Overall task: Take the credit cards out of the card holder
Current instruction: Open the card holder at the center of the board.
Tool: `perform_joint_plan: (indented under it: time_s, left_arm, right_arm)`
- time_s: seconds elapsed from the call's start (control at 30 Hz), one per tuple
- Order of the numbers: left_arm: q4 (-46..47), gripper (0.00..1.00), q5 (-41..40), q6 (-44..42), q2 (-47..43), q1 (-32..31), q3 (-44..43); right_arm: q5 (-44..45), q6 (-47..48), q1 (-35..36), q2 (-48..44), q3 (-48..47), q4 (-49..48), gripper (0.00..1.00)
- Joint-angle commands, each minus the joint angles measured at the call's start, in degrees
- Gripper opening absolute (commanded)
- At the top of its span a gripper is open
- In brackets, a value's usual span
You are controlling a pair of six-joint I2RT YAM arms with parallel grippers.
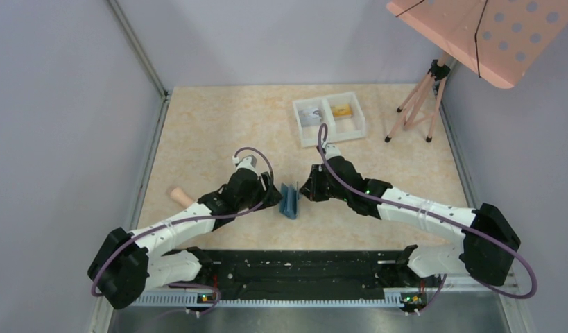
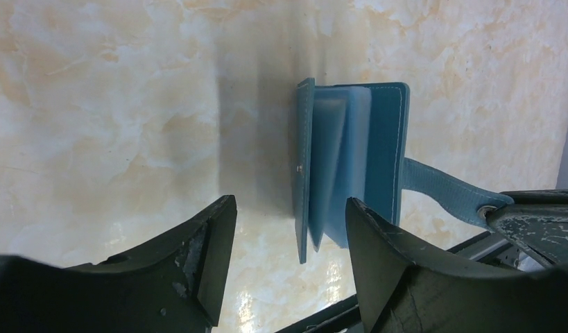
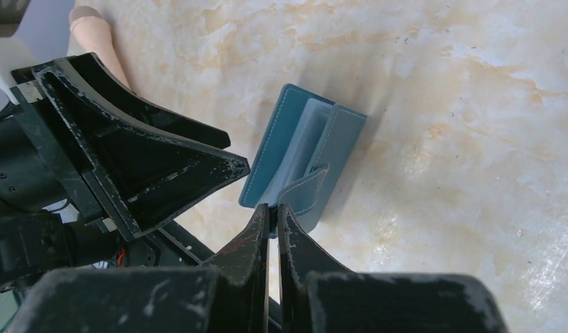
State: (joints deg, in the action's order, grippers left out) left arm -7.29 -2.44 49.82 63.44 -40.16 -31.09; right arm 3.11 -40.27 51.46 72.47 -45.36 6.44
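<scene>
The pockets [image 2: 336, 152] of the card holder [image 3: 284, 149] are seen edge-on by both wrist cameras, so it cannot be told whether a card sits in them. From above, the fingertips of both claws merge into the dark arm bodies, and the card holder shows only as a narrow blue sliver. The right claw [image 3: 272, 211] has its fingers pressed together on the end of the snap tab [image 2: 440, 186]. The left claw [image 2: 289, 208] has its fingers apart and grips nothing. The card holder hangs half open by its tab above the table [image 1: 218, 125], just beyond the left fingertips. Contact with either left finger cannot be confirmed. The card holder is therefore between the two claws, joined to the right one by the tab. A wooden peg [image 1: 178, 196] lies behind the left claw, partly covered by that arm. A white tray [image 1: 324, 115] with two compartments sits well beyond the right claw, toward the far side of the table. It holds the credit cards: the compartment toward the left claw's side holds a grey card [image 1: 310, 116], and the other holds an orange card [image 1: 341, 109]. Both are too small to read. A stand [image 1: 423, 97] sits far off to the right claw's outer side, with its top cut off by the frame.
</scene>
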Motion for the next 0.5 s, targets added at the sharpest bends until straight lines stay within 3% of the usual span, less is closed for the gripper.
perform_joint_plan:
  time_s: [0.0, 0.3, 0.47]
  left_arm:
    - [3.74, 0.65, 2.08, -1.02, 1.49, 0.08, -1.84]
    - [4.02, 0.59, 2.15, -0.71, 5.52, 0.08, -1.6]
    - [2.62, 0.57, 0.81, -0.17, 5.17, 0.08, -1.46]
  right_arm:
    - [-0.3, -0.47, -0.42, -2.19, -0.66, -1.99, 0.0]
    - [3.09, -0.88, -1.53, -3.56, 2.5, 0.97, 0.0]
    - [3.57, -1.52, -6.24, -4.26, 7.66, 4.3, 0.0]
